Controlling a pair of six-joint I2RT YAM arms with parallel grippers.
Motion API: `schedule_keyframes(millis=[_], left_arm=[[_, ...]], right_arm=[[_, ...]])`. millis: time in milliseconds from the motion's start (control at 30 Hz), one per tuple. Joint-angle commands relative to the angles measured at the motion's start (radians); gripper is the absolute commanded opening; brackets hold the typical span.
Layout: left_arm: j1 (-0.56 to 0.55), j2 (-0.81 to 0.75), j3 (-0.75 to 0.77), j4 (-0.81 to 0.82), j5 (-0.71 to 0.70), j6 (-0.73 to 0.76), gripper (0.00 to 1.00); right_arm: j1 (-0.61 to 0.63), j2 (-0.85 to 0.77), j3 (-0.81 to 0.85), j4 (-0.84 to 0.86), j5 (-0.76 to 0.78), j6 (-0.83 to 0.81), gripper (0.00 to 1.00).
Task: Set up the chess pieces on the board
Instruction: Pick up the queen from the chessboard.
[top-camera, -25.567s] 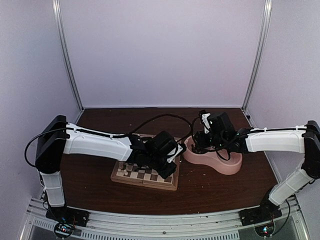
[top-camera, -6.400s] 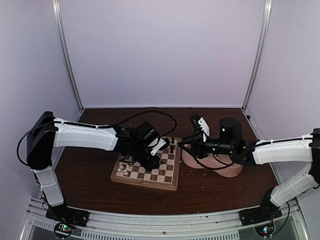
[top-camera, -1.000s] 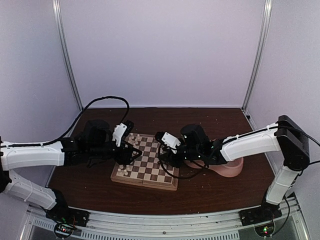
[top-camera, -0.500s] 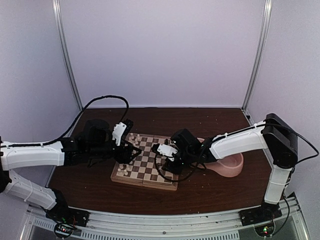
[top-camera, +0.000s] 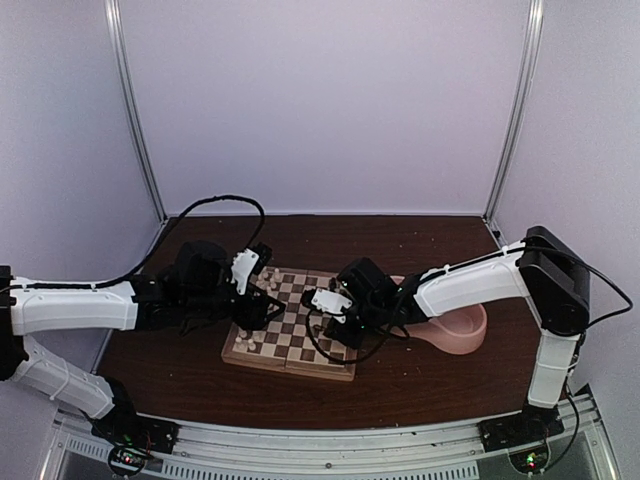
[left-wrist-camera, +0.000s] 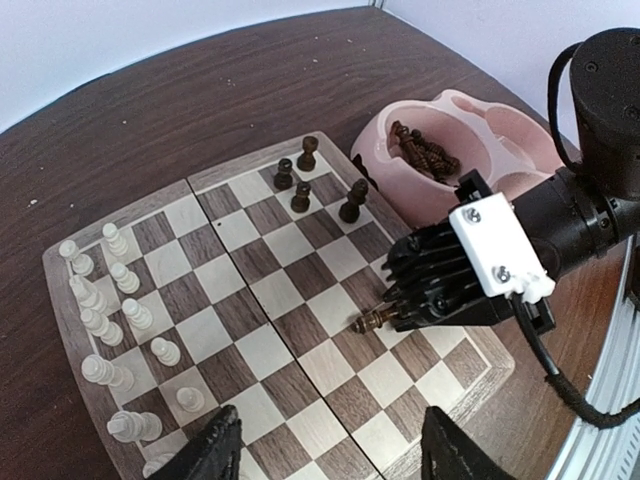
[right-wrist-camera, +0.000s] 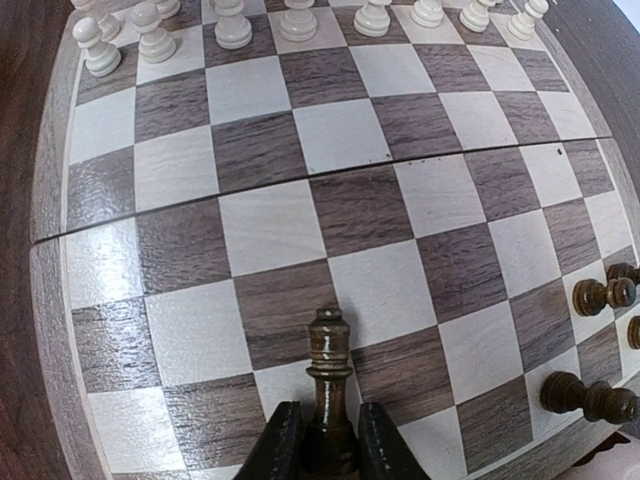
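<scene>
The board (left-wrist-camera: 300, 330) lies between both arms. Cream chess pieces (left-wrist-camera: 110, 290) stand in two rows along its left side. A few dark brown pieces (left-wrist-camera: 300, 185) stand at the far corner near the bowl. My right gripper (right-wrist-camera: 325, 440) is shut on a dark brown piece (right-wrist-camera: 329, 380), which sticks out forward over the squares near the board's right side. The left wrist view shows that piece (left-wrist-camera: 372, 320) lying almost flat at the tip of the right gripper (left-wrist-camera: 430, 290). My left gripper (left-wrist-camera: 332, 440) hangs open above the board's left side, holding nothing.
A pink double bowl (left-wrist-camera: 480, 115) sits just past the board's right corner, with several dark pieces (left-wrist-camera: 420, 150) in one half. More dark pieces (right-wrist-camera: 590, 395) show at the right edge of the right wrist view. Dark wooden tabletop (top-camera: 420, 380) surrounds the board.
My right gripper has barely moved. The left arm has barely shifted.
</scene>
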Motion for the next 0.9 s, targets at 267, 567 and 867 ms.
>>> schedule_keyframes(millis=[267, 567, 867], left_arm=[[0.003, -0.049, -0.007, 0.099, 0.107, -0.064, 0.62], [0.003, -0.03, -0.056, 0.226, 0.192, -0.132, 0.62], [0.003, 0.05, -0.092, 0.429, 0.372, -0.177, 0.55]], right_arm=[[0.008, -0.131, -0.153, 0.209, -0.051, 0.02, 0.14], [0.021, -0.255, -0.313, 0.449, -0.155, 0.025, 0.14], [0.032, -0.319, -0.406, 0.609, -0.258, 0.022, 0.14]])
